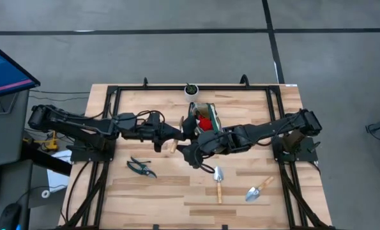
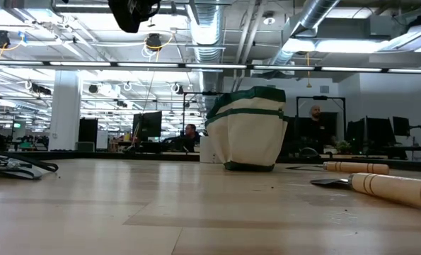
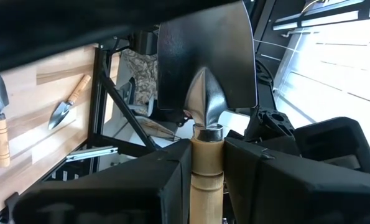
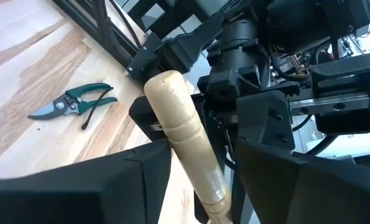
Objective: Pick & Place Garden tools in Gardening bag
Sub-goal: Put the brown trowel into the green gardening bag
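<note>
My left gripper (image 1: 176, 134) is at mid-table, shut on a trowel with a wooden handle (image 1: 172, 147) and a dark metal blade (image 3: 203, 62), held above the table. My right gripper (image 4: 197, 155) reaches in from the right. Its open fingers stand on either side of the same handle, closer to the rounded free end (image 4: 166, 84); I cannot tell whether they touch it. The gardening bag (image 1: 207, 117) stands just beyond, with a red item (image 1: 204, 122) inside. Two more trowels (image 1: 218, 182) (image 1: 258, 188) and green-handled shears (image 1: 142, 167) lie flat on the table. My left gripper pinches the trowel's wooden handle (image 3: 206, 168) between its two fingers, just below the metal collar at the blade end. The fingers come in level from the table's left and lie across the handle. The trowel is lifted clear of the table, and its free handle end points toward the near edge.
A small white pot with a plant (image 1: 191, 89) stands at the far edge behind the bag. A black frame (image 1: 113, 96) runs around the tabletop. There is bare wood along the near edge (image 1: 177, 204). People sit at desks in the room beyond (image 2: 189, 134).
</note>
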